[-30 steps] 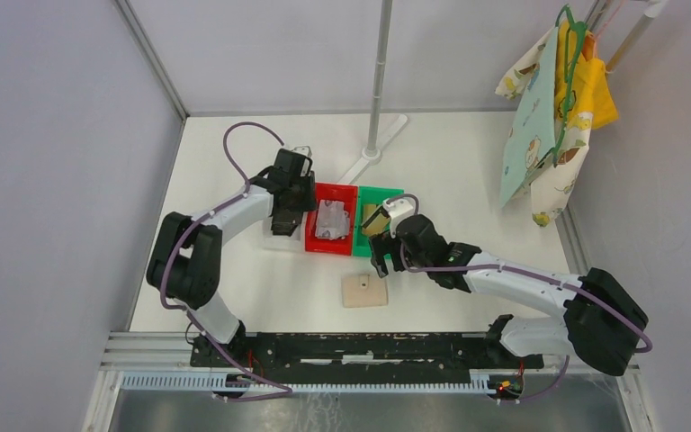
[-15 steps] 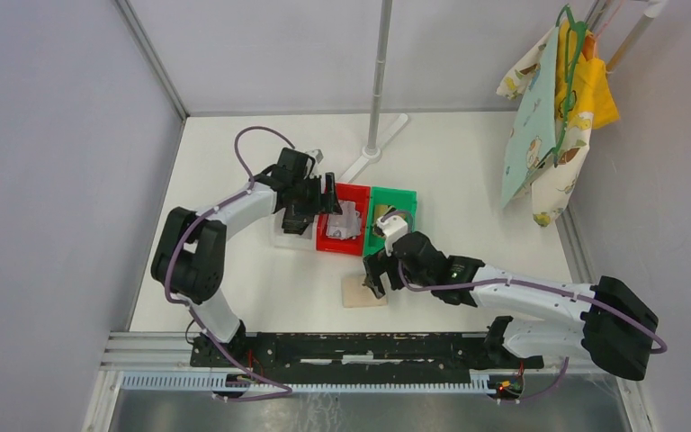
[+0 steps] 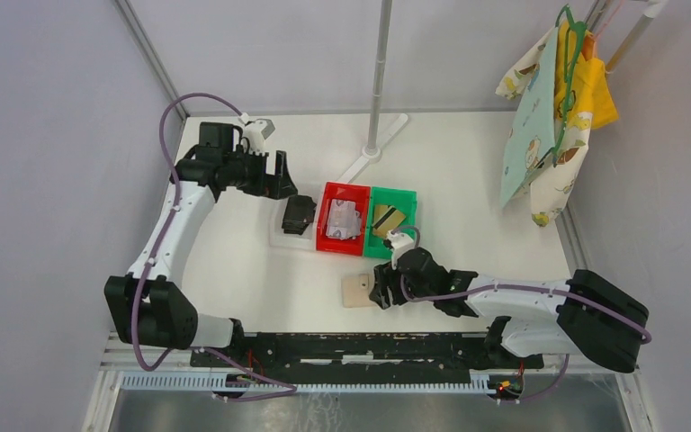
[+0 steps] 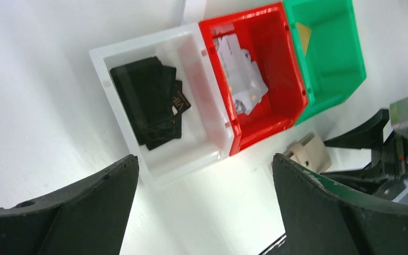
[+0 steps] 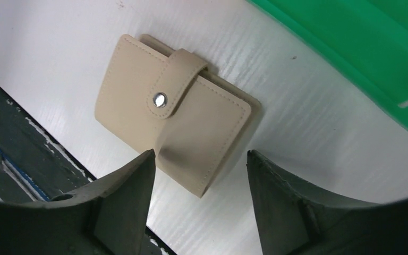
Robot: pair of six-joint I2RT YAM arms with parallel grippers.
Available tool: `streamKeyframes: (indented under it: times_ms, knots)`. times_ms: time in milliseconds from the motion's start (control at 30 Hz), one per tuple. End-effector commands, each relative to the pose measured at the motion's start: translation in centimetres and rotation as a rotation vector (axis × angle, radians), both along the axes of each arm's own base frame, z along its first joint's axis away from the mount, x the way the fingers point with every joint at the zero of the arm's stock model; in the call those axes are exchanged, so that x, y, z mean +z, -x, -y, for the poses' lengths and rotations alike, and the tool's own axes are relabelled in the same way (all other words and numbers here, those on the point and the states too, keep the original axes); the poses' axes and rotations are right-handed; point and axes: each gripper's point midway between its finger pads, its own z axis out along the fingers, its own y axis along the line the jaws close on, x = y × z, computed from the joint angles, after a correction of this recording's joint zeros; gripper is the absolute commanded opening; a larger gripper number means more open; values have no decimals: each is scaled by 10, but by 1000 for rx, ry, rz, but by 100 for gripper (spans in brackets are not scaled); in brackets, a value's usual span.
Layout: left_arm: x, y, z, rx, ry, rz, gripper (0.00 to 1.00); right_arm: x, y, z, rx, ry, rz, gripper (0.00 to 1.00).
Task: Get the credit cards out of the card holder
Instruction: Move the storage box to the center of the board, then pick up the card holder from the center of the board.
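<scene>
The right gripper (image 5: 199,156), jaws apart, straddles a corner of the snapped-shut tan fold-over card holder (image 5: 133,101) on the white table (image 5: 58,42); the left gripper (image 4: 204,162) has its jaws wide apart, empty.

Green bin (image 5: 350,48) close beside card holder (image 5: 133,106)

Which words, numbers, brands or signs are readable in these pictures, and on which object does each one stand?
No text is readable.
Black cards in the white bin: a small gold mark, too blurred to read.
White cards in the red bin: dark print, too small to read.
Card holder: no lettering, only a metal snap button.
</scene>
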Motion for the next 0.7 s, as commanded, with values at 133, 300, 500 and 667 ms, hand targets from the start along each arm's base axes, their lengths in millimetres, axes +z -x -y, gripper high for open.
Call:
streamKeyframes:
  times_ms: [133, 300, 500, 667]
  knots:
    - [-5, 46, -19, -146, -149, -11, 100, 7, -4, -23, -26, -97, -30, 47]
    - [-11, 55, -18, -176, -146, -17, 100, -2, -6, -21, -50, -68, -47, 21]
    - [-22, 80, -2, -316, -72, -23, 100, 34, -8, -41, 38, -169, 32, 0]
    - [-17, 102, 17, -457, 50, -6, 100, 73, -8, -52, 125, -233, 144, 0]
